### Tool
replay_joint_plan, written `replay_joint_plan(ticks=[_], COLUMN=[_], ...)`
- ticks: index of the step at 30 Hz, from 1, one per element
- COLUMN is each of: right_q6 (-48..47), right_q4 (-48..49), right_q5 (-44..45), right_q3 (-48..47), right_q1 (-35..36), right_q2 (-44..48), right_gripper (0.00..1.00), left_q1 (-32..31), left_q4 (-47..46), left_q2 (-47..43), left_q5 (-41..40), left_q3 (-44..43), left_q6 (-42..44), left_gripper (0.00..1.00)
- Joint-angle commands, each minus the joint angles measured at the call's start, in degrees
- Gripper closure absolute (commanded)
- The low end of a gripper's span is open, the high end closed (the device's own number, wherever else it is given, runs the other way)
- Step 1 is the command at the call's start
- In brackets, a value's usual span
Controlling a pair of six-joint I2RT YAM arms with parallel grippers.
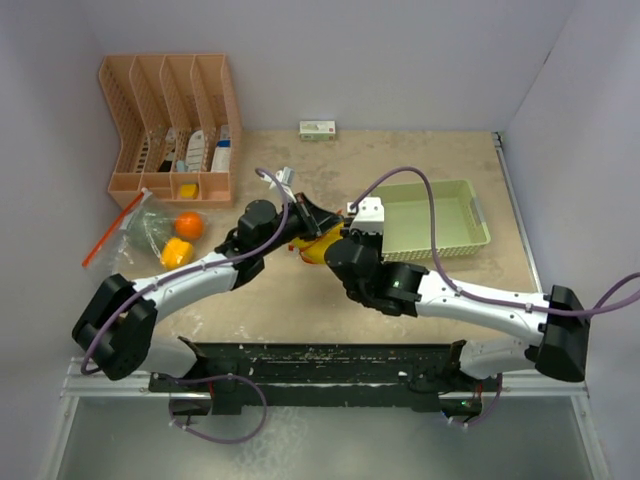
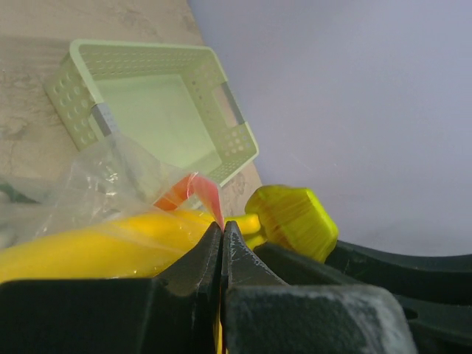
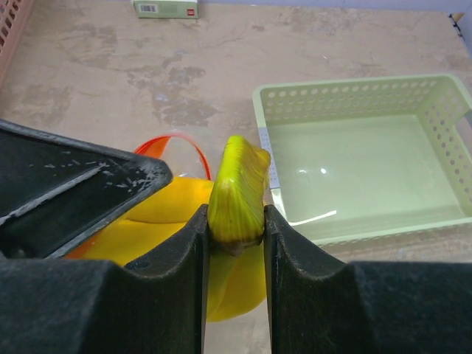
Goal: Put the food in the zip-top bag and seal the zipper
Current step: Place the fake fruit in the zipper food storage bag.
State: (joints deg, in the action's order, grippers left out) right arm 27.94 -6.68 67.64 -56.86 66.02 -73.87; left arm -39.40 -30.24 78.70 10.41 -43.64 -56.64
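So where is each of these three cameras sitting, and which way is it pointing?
Top external: fixed above and behind the arms, looking down on the table; both arms show.
Left wrist: on the left arm, looking past the left gripper, shut, toward the pale green tray.
Right wrist: on the right arm, looking along the right gripper, clamped on the bananas.
Shared: all three see tray and bananas.

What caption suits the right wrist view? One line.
Right tool clamps the banana bunch by its stem, pale green tray just beyond.
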Motion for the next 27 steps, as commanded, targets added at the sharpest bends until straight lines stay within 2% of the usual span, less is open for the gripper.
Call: replay_joint_plan(ticks=[1,3,7,12,17,21,25,27], right_q6=[5.59,6.72,14.04,18.84,10.24,6.8,4.63,4.65], right_q4=[3.28,2.76,-6.79,-12.12,0.78,6.29,8.76,9.02], right_q5=[2.74,4.15,9.44,9.94,8.76,6.98,5.25,4.26], right_q3=[-3.14,-5.6,-11.97,-15.1,-11.52,-11.3,-11.48,-10.59], right_q1=[1.04,1.04,1.04,-2.45,-4.98,-6.6,-6.78,-6.81], right_q2=[-2.42,-6.42,-14.07,-17.26,-13.87,-13.53,-13.98,-13.67], right_gripper=[1.0,1.0,1.0,1.0,1.0,1.0,1.0,1.0], left_q1=[-0.05,-0.03,-0.06,-0.14,-0.24,-0.21,-0.22,-0.22], left_q4=[-5.37,-6.2,-3.07,-1.09,0.66,0.81,0.21,-0.01], left_q2=[1.91,1.71,-0.74,-5.22,-9.8,-10.14,-8.98,-8.39], left_q5=[3.26,3.59,5.29,5.45,2.37,2.22,0.49,-0.65], left_q3=[-2.57,-1.79,-1.7,2.78,8.59,10.57,10.26,9.14], left_q6=[-3.37,-4.97,-5.45,-6.81,-7.92,-8.46,-5.73,-3.54], left_gripper=[1.0,1.0,1.0,1.0,1.0,1.0,0.87,0.72])
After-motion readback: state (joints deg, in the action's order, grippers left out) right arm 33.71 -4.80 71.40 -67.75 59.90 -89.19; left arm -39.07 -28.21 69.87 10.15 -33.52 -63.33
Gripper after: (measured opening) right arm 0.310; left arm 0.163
